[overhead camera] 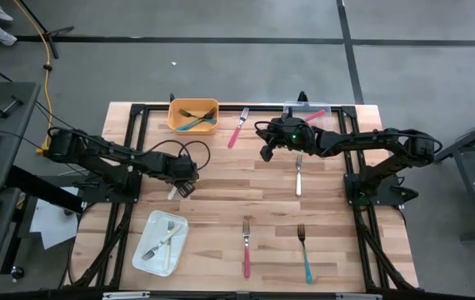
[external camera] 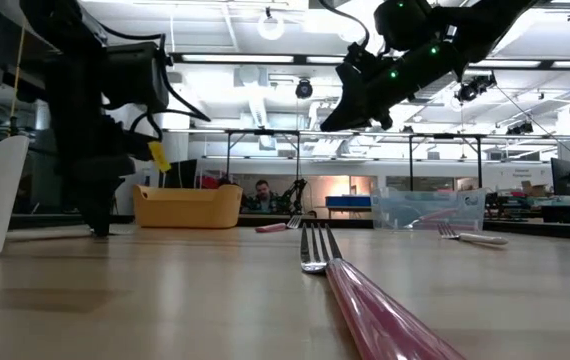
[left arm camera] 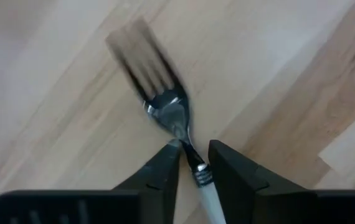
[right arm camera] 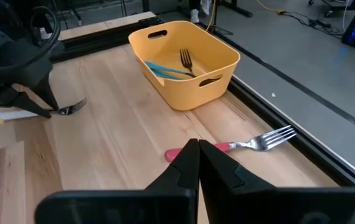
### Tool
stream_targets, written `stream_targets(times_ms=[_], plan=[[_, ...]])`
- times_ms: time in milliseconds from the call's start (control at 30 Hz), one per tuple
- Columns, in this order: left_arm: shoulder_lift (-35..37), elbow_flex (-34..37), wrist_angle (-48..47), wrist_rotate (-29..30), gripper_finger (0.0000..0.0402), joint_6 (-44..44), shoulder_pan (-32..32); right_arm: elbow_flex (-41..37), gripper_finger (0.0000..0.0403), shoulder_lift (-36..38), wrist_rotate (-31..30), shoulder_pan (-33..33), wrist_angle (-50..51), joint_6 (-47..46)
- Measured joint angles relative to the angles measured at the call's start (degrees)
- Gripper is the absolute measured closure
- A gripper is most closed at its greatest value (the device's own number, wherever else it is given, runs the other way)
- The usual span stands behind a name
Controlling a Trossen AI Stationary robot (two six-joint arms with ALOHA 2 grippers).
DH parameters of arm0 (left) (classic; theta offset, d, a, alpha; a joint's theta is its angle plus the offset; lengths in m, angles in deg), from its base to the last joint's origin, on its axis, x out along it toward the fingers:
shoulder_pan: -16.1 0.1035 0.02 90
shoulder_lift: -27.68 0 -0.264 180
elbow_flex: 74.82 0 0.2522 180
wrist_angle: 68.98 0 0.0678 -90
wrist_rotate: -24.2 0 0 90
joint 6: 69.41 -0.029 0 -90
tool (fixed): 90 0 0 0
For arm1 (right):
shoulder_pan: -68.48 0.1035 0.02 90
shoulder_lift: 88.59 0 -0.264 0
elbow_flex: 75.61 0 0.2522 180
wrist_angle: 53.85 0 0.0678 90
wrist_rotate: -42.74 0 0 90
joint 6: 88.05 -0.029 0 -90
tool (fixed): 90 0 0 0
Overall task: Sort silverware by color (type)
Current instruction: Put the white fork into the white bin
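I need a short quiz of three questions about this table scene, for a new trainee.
1. True or false: the yellow bin holds teal-handled forks.
2. Which gripper is at the white-handled fork? A left, B right.
3. What container holds the forks near the table's front left corner?

Key: 1 true. 2 A: the left gripper straddles the fork's neck; the right gripper is shut above the table. 3 The white tray.

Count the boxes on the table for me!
3: a yellow bin at the back, a clear box farther right along the back, a white tray front left. None seem hidden.
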Motion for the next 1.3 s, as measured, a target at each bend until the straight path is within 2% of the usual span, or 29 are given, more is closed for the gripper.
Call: stream_targets(times_ms=[167, 367, 500, 667, 833, 1100, 1300], plan=[[1.5, -1.53, -1.68, -2.49, 0.0389, -4.49, -0.11, 0.0, 0.0402, 0.0, 0.0, 0.0, 0.07, 0.0], [2.97, -3.15, -3.55, -6.8, 0.0397, -5.66, -0.73, -0.02, 0.0402, 0.0, 0.0, 0.0, 0.29, 0.0], [5.18, -6.86, -8.45, -8.84, 0.0401, -5.11, -3.52, -0.02, 0.0402, 0.0, 0.0, 0.0, 0.28, 0.45], [7.94, -13.76, -15.53, -7.95, 0.0401, -3.57, -7.6, -0.02, 0.0402, 0.0, -0.01, 0.0, 0.13, 0.87], [9.06, -17.98, -17.37, -7.56, 0.0401, -0.32, -12.14, -0.02, 0.0402, 0.0, 0.0, 0.0, 0.26, 0.87], [9.24, -27.61, -24.45, -11.25, 0.0401, 12.13, -23.03, -0.04, 0.0402, 0.0, 0.02, 0.0, 0.26, 0.88], [9.27, -30.95, -26.22, -14.1, 0.0401, 35.75, -34.8, -0.04, 0.0402, 0.0, 0.02, 0.0, 0.26, 0.9]])
